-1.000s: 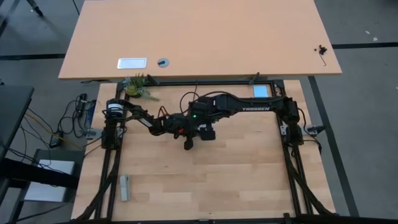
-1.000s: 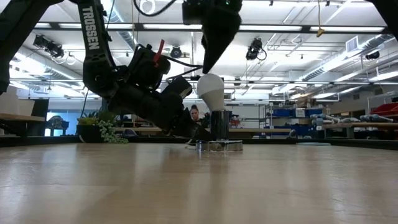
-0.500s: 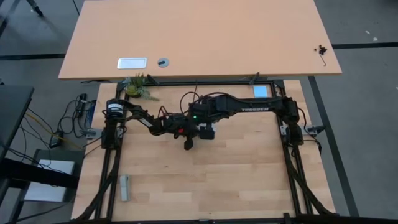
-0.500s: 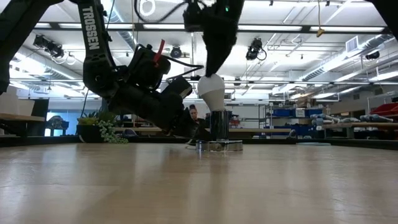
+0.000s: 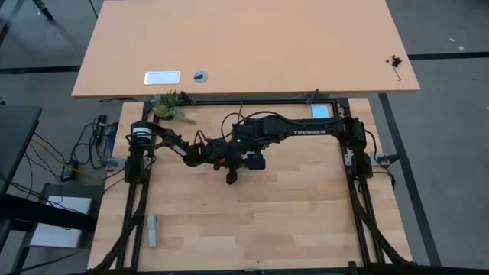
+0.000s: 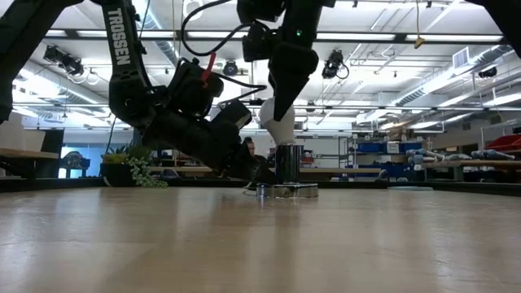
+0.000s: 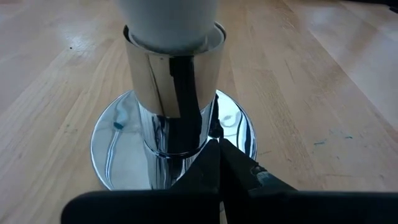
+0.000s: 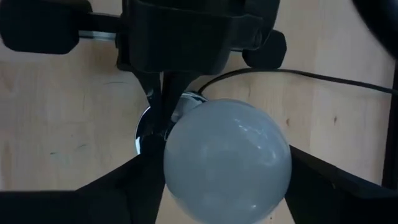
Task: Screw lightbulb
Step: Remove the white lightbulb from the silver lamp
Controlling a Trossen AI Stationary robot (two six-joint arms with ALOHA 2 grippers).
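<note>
The frosted-white lightbulb (image 6: 279, 124) stands upright with its narrow base in the shiny silver socket (image 6: 286, 163), which rests on its round base plate (image 7: 112, 155) at the table's middle. My right gripper (image 6: 281, 102) comes down from above and is closing around the bulb (image 8: 227, 158). My left gripper (image 7: 217, 149) reaches in low from the table's left, shut, with its tips at the socket's foot. In the high view both grippers meet around the socket (image 5: 237, 162), which they hide. My left gripper presses the tips of its shut fingers (image 7: 214, 163) down on the socket's base plate (image 7: 239, 127), right beside the upright column, slanting down from the table's left. My right gripper has the bulb's round upper part (image 8: 186, 180) between its two open fingers, one on each side. The fingers point down from above. The bulb stands upright with its base in the socket.
A thin black cord (image 8: 323, 78) runs from the socket over the wood. A small green plant (image 5: 170, 107) stands at the far left, a grey block (image 5: 153, 229) lies near the front left. A second table (image 5: 244, 46) stands beyond the far edge.
My right gripper has come down from just above the bulb until its fingers stand around the bulb's round top, and it has turned a little on the way. The bulb and socket have stayed in place.
</note>
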